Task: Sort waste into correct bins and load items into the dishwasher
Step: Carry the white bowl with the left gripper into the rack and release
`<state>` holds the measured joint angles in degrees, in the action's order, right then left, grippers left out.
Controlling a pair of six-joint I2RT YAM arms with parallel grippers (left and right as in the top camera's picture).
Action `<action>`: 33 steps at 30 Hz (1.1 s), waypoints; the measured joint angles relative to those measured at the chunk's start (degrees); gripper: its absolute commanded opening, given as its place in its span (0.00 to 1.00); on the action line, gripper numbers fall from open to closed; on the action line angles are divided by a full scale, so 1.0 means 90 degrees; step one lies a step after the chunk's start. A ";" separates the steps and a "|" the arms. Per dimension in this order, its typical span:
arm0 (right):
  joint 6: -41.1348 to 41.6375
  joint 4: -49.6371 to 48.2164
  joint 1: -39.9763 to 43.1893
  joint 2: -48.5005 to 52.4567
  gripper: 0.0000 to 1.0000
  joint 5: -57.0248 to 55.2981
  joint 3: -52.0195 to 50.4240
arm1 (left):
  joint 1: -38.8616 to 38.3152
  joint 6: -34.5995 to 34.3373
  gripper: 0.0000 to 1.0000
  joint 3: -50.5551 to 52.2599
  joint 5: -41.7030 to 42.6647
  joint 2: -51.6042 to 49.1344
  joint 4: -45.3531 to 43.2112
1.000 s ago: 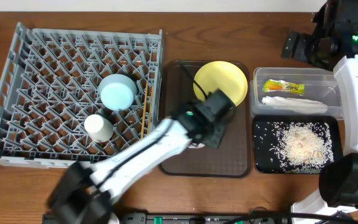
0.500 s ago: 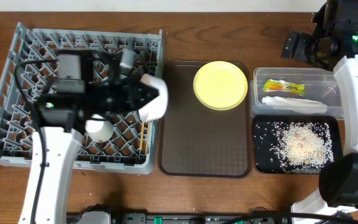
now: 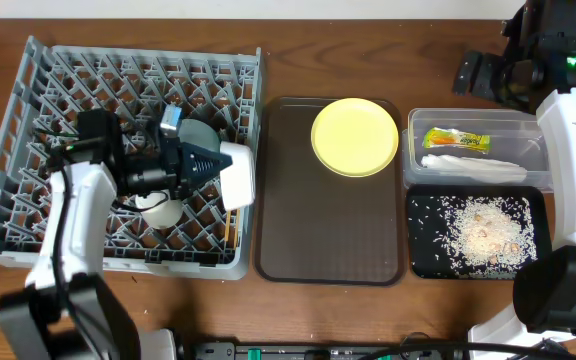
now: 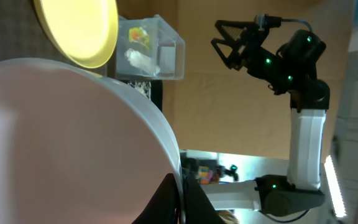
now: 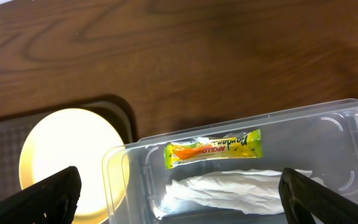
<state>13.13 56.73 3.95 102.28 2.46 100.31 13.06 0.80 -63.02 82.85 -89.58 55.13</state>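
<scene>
At the left we find the left gripper [image 3: 216, 166] over the grey dish rack [image 3: 8, 140], its fingers clamped on the tilted white bowl [image 3: 238, 178] above the rack's right side. The yellow plate [image 3: 355, 136] lies on the brown tray [image 3: 328, 240]. Wrapper [image 3: 455, 140] and napkin [image 3: 473, 163] lie in the clear tub [image 3: 413, 120]. The right gripper [image 3: 483, 75] hangs over the bench behind the tub, fingers wide and empty.

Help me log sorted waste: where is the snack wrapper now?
In the overhead view, the snack wrapper lies inside the clear tub on the right, beside the napkin, right of the yellow plate.
</scene>
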 measured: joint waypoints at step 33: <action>0.0000 0.0000 0.0000 0.0000 0.99 0.0000 0.0000 | 0.0707 0.0083 0.61 -0.0053 -0.3577 -0.0510 -0.0010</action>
<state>13.13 56.73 3.95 102.28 2.46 100.31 19.42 1.54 -63.51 50.65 -94.17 55.05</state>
